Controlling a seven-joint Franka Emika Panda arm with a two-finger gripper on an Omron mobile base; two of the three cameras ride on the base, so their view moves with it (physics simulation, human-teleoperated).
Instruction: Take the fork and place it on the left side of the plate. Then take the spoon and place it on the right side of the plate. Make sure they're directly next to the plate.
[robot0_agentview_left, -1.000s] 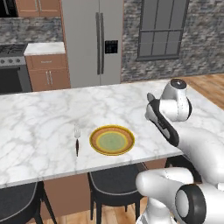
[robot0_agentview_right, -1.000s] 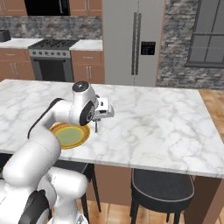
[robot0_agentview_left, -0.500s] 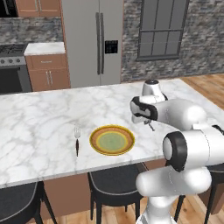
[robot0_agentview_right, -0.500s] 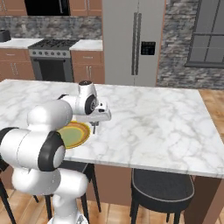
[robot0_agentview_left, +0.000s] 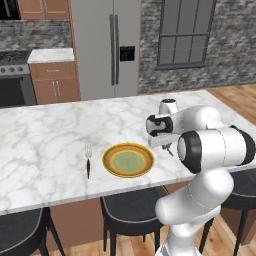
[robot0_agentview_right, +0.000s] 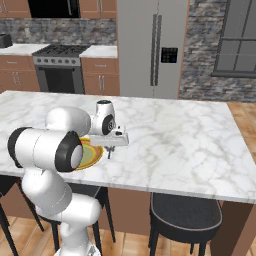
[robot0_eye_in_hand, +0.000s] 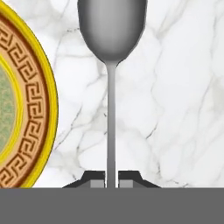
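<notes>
A: Spoon (robot0_eye_in_hand: 111, 65) status?

B: My end effector (robot0_eye_in_hand: 111, 180) is clamped on its thin handle, bowl pointing away, just beside the plate (robot0_eye_in_hand: 33, 113) rim, over the bench (robot0_eye_in_hand: 175, 109) near its front edge.

A: Fork (robot0_agentview_left: 88, 160)?

B: I see it lying flat to the plate's left, close to the rim, tines toward the back edge.

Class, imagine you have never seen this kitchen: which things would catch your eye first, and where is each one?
The yellow-rimmed plate near the marble island's front edge stands out first. Just right of it, the end effector is shut on the handle of the grey spoon, held beside the rim. The dark-handled fork lies close by the plate's left side.
</notes>
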